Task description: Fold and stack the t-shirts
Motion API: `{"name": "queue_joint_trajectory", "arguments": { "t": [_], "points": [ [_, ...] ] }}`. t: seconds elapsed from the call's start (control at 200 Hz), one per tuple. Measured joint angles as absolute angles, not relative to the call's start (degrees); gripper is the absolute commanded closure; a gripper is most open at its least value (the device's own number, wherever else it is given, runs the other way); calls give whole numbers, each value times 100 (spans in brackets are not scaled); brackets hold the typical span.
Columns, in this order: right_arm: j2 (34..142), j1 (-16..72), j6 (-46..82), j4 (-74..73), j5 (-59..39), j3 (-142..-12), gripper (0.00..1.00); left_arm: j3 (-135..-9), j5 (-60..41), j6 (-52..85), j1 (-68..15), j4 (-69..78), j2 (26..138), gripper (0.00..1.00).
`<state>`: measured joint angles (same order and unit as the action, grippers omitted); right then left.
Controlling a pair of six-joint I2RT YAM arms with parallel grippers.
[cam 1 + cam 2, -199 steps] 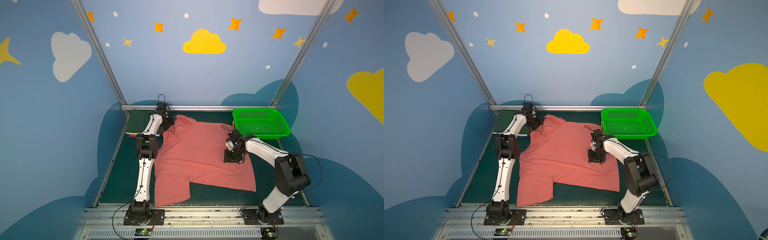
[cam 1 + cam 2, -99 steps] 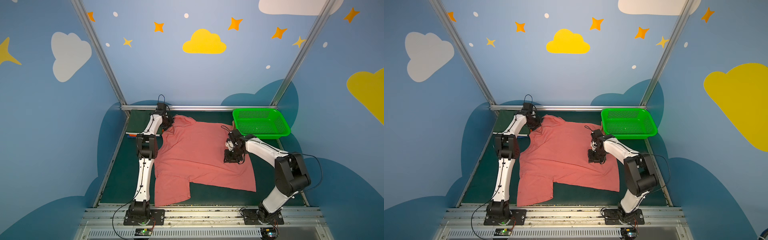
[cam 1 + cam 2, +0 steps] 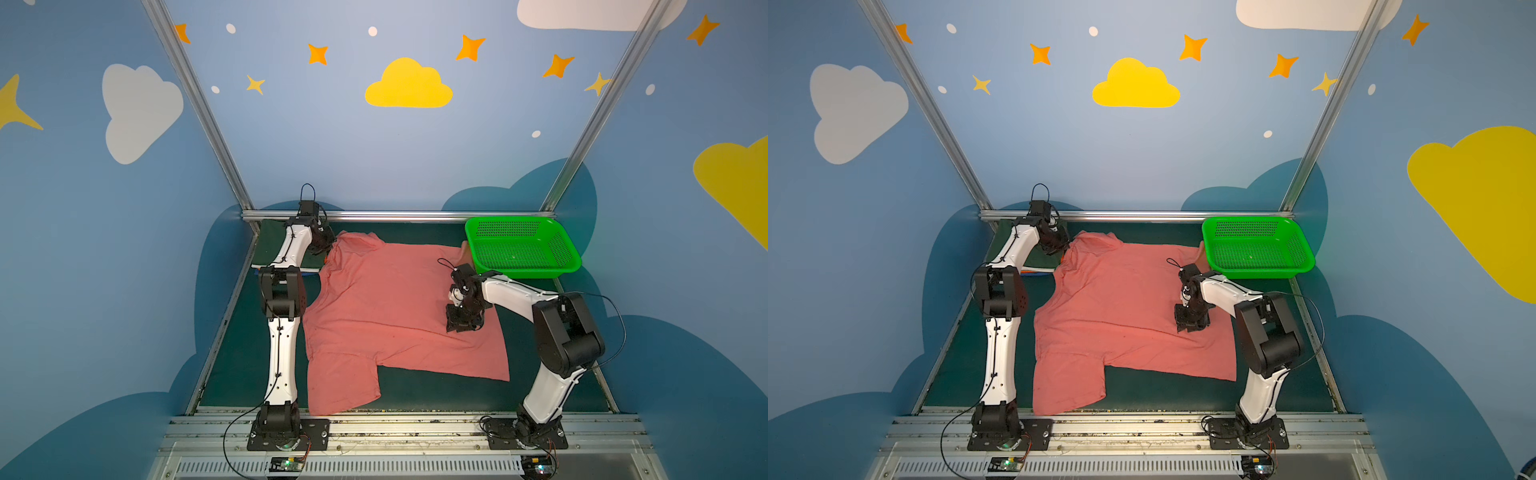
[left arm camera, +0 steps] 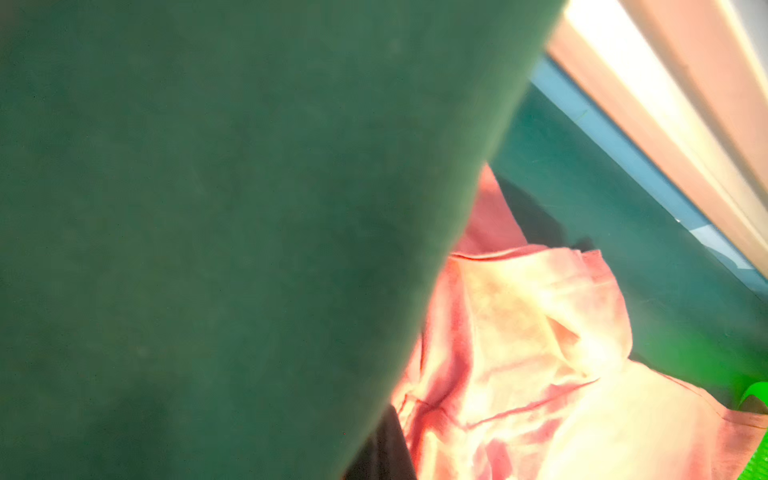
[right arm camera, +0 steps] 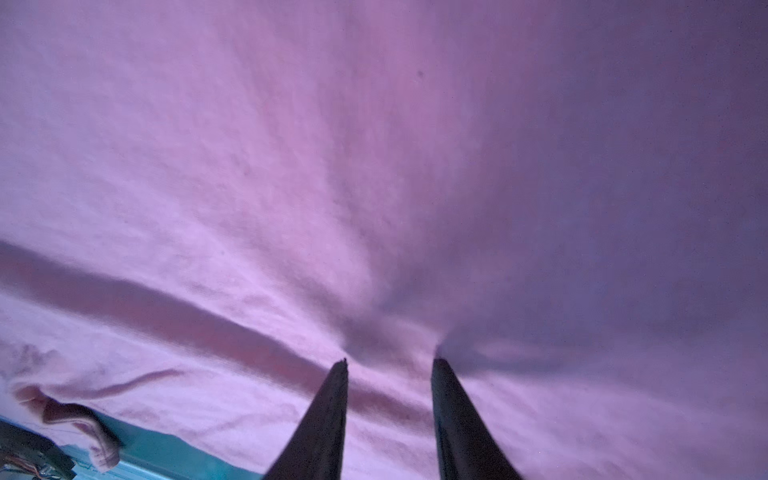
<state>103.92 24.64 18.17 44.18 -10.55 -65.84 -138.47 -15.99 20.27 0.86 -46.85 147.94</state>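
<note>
A salmon-pink t-shirt [image 3: 395, 316] [image 3: 1125, 316] lies spread flat on the dark green table, one sleeve toward the front. My left gripper [image 3: 326, 249] [image 3: 1064, 249] is at the shirt's far-left corner and is shut on bunched cloth there. In the left wrist view only one dark finger [image 4: 386, 449] shows, beside the pink cloth [image 4: 519, 353]. My right gripper [image 3: 463, 328] [image 3: 1190, 328] [image 5: 388, 361] points down on the shirt's right part. Its jaws are open, with the tips pressed into the cloth [image 5: 291, 166], which puckers between them.
A folded dark green t-shirt [image 3: 268, 245] [image 3: 1003, 243] [image 4: 208, 208] tops a small stack in the far-left corner, partly under my left arm. An empty green perforated basket [image 3: 523, 272] [image 3: 1258, 270] stands at the far right, beside the shirt's edge. Metal rails border the table.
My left gripper's jaws have closed at the shirt's far-left corner. The left arm has moved left, drawing that corner with it, and the right arm has shifted slightly.
</note>
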Motion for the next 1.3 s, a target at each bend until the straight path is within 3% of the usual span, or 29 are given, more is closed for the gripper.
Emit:
{"name": "queue_joint_trajectory", "arguments": {
  "t": [0.33,0.546,0.956,1.036,1.302],
  "points": [
    [10602,2436,1662,4595,-1044,-7308,62,-14022,-1594,2018,139,-4786,14814,95],
    [10980,2038,1389,4788,-958,-9161,62,-14897,-1608,2014,178,-4952,14942,95],
    [14110,1658,1350,5723,64,-13659,55,-14639,-1627,2012,226,-4895,14940,95],
    [14409,1658,1428,5774,200,-13915,49,-14464,-1551,1986,226,-4882,14905,95],
    [14584,1658,1697,5747,674,-14116,45,-13688,-1406,1929,292,-4783,14525,95]
  ]
}}
